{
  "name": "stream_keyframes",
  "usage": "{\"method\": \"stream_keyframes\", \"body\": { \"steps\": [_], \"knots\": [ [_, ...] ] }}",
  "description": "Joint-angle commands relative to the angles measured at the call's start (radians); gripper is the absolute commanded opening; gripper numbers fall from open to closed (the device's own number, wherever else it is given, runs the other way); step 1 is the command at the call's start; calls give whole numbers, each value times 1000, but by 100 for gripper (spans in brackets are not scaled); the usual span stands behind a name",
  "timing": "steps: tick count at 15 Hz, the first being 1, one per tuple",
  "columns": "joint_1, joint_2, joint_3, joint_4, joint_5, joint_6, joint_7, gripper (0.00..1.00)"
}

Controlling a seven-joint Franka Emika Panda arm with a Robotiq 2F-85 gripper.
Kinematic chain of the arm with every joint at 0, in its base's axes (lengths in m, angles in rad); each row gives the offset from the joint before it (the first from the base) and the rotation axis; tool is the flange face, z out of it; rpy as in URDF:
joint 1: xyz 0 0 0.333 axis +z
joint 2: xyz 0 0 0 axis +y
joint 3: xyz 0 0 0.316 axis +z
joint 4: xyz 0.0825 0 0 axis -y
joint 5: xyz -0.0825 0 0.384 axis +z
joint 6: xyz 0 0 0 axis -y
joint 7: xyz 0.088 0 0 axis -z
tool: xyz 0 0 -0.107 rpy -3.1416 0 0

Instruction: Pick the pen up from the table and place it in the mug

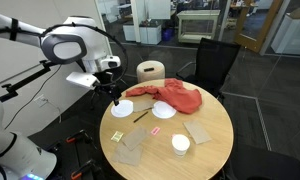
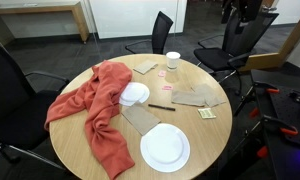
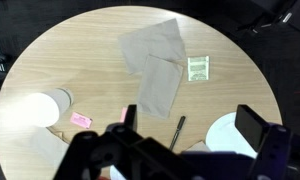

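Mug (image 3: 45,108) upright near tabletop (image 3: 90,50) edge in wrist view. Pink scrap (image 3: 81,120) just right of mug. Pen (image 3: 180,130) lies flat farther right of mug, well apart from it. Hand (image 3: 193,122) above tabletop, jaws spread wide, empty.

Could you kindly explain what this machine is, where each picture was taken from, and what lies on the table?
The white machine is a robot arm with a gripper at its tip. Two pictures come from cameras standing in the room; the third looks down from the arm's wrist, so the dark jaws fill its lower edge. On the round wooden table lie a red cloth, two white plates, brownish paper sheets, a white mug, two pink scraps and a thin dark pen. The jaws stand open and hold nothing.
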Motion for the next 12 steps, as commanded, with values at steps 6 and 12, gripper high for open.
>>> {"method": "stream_keyframes", "body": {
  "steps": [6,12],
  "knots": [
    [-2,234,126,24,-7,200,225,100],
    [13,349,191,44,-21,295,313,100]
  ]
}}
